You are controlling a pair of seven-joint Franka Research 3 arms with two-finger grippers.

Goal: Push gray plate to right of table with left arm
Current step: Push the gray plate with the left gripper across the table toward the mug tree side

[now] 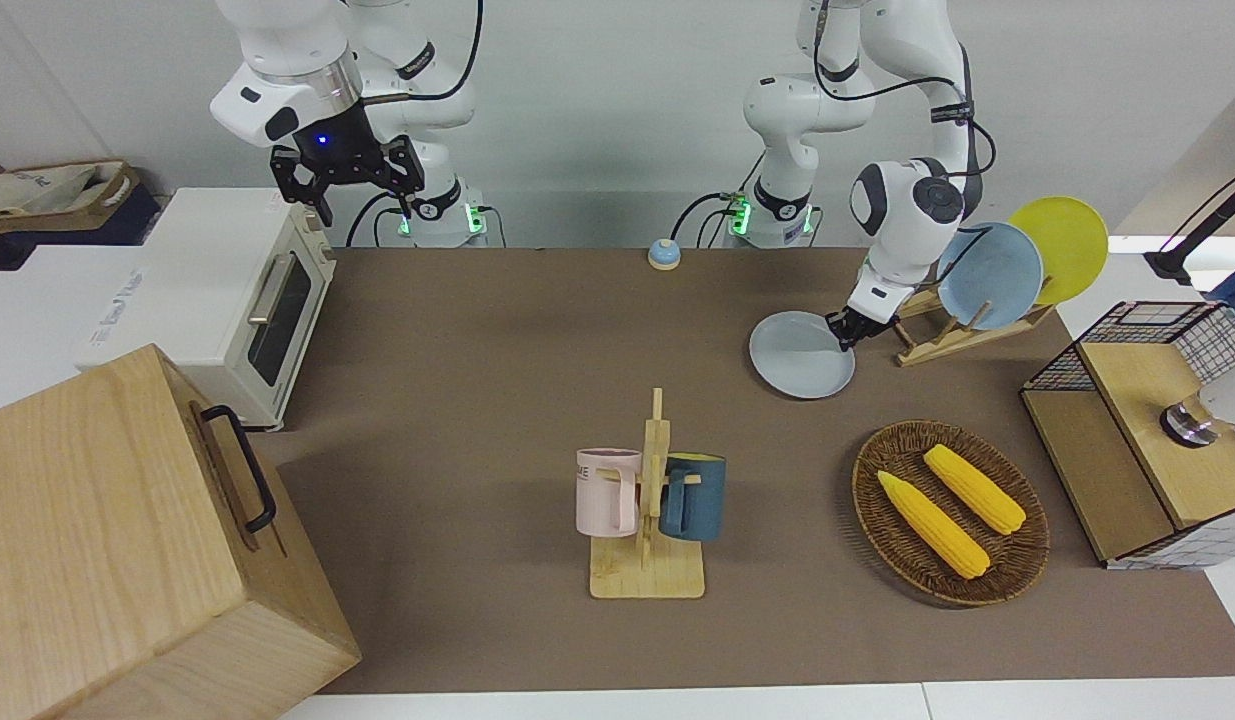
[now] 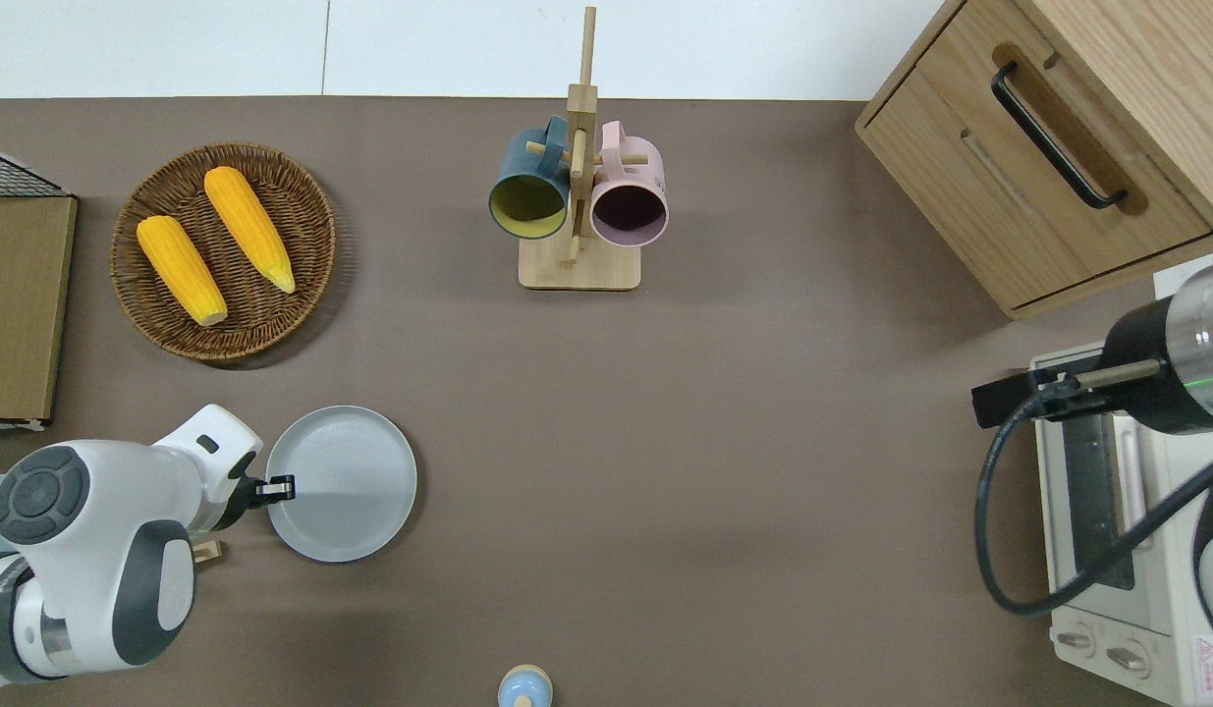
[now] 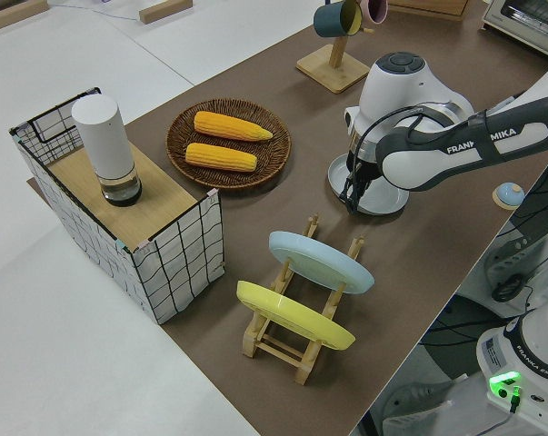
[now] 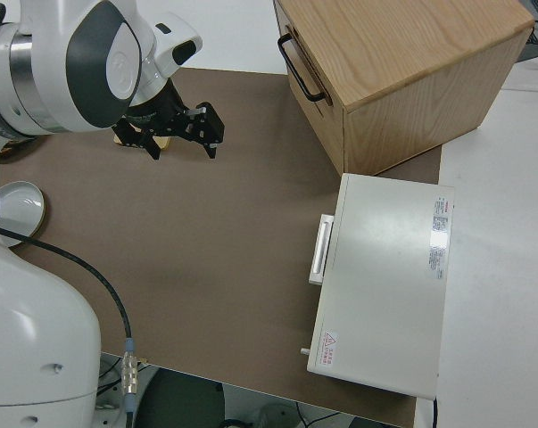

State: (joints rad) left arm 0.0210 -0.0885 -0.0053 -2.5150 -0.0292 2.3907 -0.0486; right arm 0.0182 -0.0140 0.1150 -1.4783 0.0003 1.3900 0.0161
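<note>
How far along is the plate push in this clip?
Done: the left gripper is down at the gray plate's rim, on the edge toward the left arm's end of the table.
In hand: the plate's rim, pinched for the push.
Left: nearly the whole slide. The plate lies near the corn basket, far from the toaster oven. The right arm is parked.

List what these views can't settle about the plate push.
- Toaster oven: cut off by the overhead edge, partly under the parked right arm.
</note>
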